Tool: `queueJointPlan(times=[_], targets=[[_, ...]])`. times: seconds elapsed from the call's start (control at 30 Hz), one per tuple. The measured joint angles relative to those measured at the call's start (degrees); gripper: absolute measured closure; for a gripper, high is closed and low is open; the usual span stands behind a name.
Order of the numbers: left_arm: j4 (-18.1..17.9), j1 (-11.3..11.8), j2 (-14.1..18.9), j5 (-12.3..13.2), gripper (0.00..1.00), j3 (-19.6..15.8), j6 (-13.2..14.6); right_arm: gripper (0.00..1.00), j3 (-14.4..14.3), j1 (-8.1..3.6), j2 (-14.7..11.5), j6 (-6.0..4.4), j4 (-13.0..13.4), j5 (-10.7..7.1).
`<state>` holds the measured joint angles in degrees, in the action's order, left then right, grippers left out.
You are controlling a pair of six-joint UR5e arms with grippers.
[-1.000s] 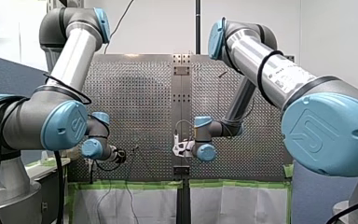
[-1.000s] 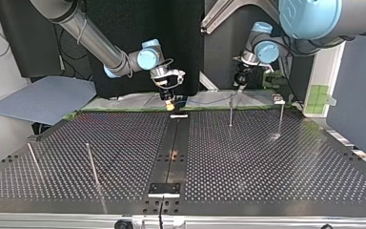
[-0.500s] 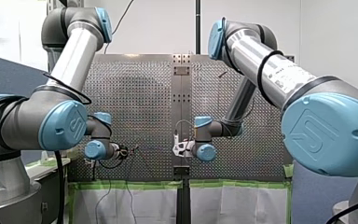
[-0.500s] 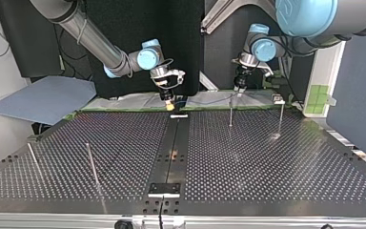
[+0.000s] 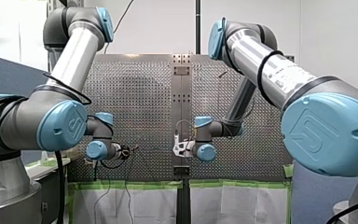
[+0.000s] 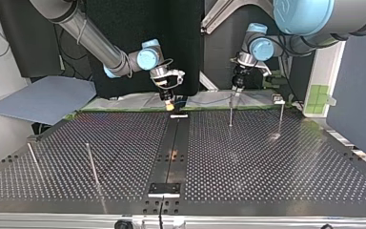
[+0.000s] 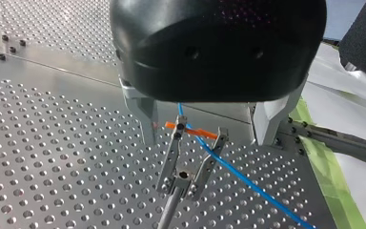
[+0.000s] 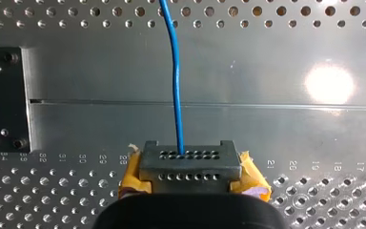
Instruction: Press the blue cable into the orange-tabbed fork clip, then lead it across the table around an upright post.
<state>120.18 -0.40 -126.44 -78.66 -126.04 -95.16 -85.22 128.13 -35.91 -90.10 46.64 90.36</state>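
Note:
In the left wrist view my left gripper [image 7: 205, 140] stands open, its metal fingers [image 7: 145, 119] on either side of the fork clip [image 7: 186, 167]. The clip tops a thin post and carries an orange tab [image 7: 195, 130]. The blue cable [image 7: 248, 183] runs past the tab and over one prong; I cannot tell whether it sits in the fork. In the right wrist view my right gripper [image 8: 190, 164], with yellow pads [image 8: 252, 181], is shut on a dark block that the blue cable [image 8: 175, 81] comes out of. In the top view my right gripper [image 6: 170, 101] hangs near the centre strip, and my left gripper [image 6: 236, 88] is above the clip's post [image 6: 230, 113].
A second upright post [image 6: 281, 117] stands beside the clip's post at the top view's right. Two more posts [image 6: 92, 164] [image 6: 34, 161] lean at its left. A dark plate [image 6: 164, 188] sits on the centre strip near the table edge. Green tape [image 7: 321, 162] lines the table's edge.
My left gripper has shifted toward the table's middle and now sits over the fork clip. My right arm has stayed put with the cable.

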Motion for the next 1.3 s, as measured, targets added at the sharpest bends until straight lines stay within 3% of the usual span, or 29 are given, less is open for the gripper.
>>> queueJointPlan(times=[0.47,0.9,1.3], targets=[[0.3,-0.2,0.0,0.1,0.00,0.0,0.2,1.00,0.0,-0.02,0.0,0.00,0.0,0.00],[1.2,-2.6,0.0,-0.1,0.00,0.0,1.9,1.00,0.0,-0.08,0.0,0.08,-0.7,0.00],[1.2,-5.2,0.0,-2.9,0.00,0.9,1.6,1.00,0.0,-0.03,0.0,0.09,-0.7,0.00]])
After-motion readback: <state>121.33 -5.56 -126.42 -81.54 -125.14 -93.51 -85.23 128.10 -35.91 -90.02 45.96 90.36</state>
